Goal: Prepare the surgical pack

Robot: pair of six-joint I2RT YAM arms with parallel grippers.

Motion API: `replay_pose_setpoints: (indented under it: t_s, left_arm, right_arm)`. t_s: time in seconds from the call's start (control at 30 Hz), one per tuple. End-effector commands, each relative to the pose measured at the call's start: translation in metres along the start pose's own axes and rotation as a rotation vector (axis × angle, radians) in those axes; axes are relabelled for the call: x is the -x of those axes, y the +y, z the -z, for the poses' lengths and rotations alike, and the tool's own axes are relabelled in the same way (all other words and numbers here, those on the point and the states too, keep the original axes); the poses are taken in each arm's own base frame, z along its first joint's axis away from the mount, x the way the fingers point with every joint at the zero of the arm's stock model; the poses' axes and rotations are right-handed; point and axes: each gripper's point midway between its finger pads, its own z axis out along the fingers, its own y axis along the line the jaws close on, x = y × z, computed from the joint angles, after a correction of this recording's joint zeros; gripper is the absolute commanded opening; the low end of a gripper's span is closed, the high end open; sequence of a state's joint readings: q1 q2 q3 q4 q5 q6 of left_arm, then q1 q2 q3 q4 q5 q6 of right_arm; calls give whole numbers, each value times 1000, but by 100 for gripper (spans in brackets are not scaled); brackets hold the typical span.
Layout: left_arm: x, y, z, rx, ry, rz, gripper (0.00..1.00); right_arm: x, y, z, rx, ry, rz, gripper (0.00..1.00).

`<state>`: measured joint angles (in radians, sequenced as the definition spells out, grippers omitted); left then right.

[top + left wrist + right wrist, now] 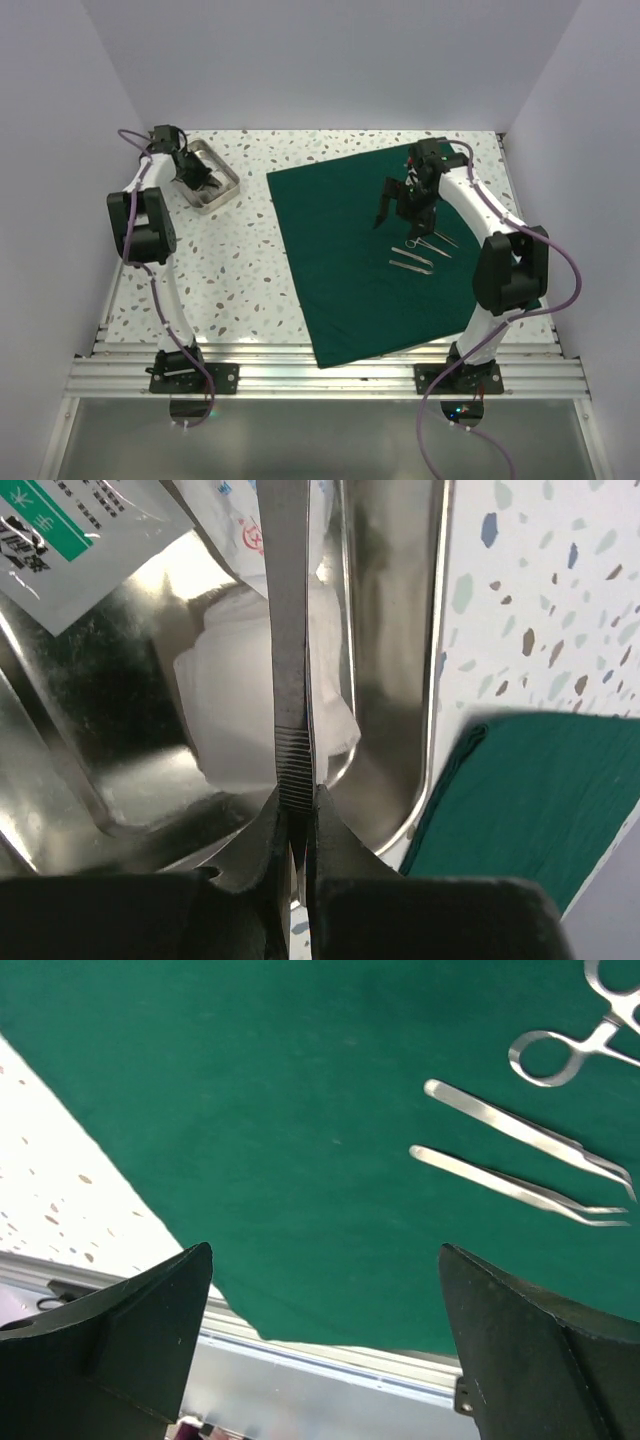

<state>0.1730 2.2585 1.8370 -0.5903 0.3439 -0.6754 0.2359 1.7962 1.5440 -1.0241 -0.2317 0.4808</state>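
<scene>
Drape [340, 260] flat, skewed to table, left gripper [298, 825] pinching tweezers [290, 660] over tray [392, 630], right gripper [322, 1255] wide open.

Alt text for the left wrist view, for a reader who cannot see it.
The left gripper is shut on steel tweezers over a steel tray holding white gauze and a packet. A green drape lies at lower right.

In the top view the lower right part of the dark green fabric drape [340, 260] is hidden behind the right arm [505, 275]. The slim steel tweezers [290, 630] run off the left wrist view's top edge, tips unseen.
</scene>
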Motion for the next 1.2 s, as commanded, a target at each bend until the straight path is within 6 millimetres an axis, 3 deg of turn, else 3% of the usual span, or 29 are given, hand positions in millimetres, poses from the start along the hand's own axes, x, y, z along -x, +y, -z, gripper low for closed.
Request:
replay_pose_setpoints:
  t_s: [0.0,0.13,0.3,0.37,0.57,0.7,0.73,0.77,0.87,0.9,1.0,1.1,1.13,1.17]
  left_arm:
    - [17,-9,1,-35,-11,-20,0]
    - [24,-6,-11,-56,1,-4,1]
    - [26,-8,-8,-63,8,2,29]
    - [21,-5,-6,-61,21,6,33]
    - [19,-10,24,-78,0,-4,43]
    - [15,-24,58,-107,-12,-31,49]
    - [10,-24,62,-109,-9,-31,51]
    - [12,-36,80,-138,-39,-52,54]
    - [14,-51,106,-181,-80,-91,57]
    - [12,-53,111,-182,-80,-97,57]
    - [2,-63,128,-192,-101,-126,58]
    - [-24,-73,130,-169,-104,-197,57]
    - [-51,-74,120,-157,-58,-227,57]
    - [-62,-80,127,-169,-64,-253,57]
  right_arm:
    - [-1,-13,15,-13,-42,-1,99]
    - [-8,-21,14,-15,-33,-27,99]
    - [-11,-21,15,-10,-28,-43,99]
    - [-11,-19,18,-4,-35,-45,99]
    - [-12,-14,22,21,-34,-65,99]
    - [-13,-14,21,29,-27,-151,99]
    - [-11,-17,20,28,-33,-211,99]
    - [-13,-22,18,18,-33,-249,99]
    - [-8,-49,11,-58,-76,-426,97]
    - [-6,-62,13,-92,-99,-492,95]
    - [-5,-68,11,-84,-134,-696,87]
    - [-1,-75,7,-102,-197,-857,81]
    - [-1,-80,8,-129,-218,-919,80]
    - [-4,-83,6,-149,-215,-945,78]
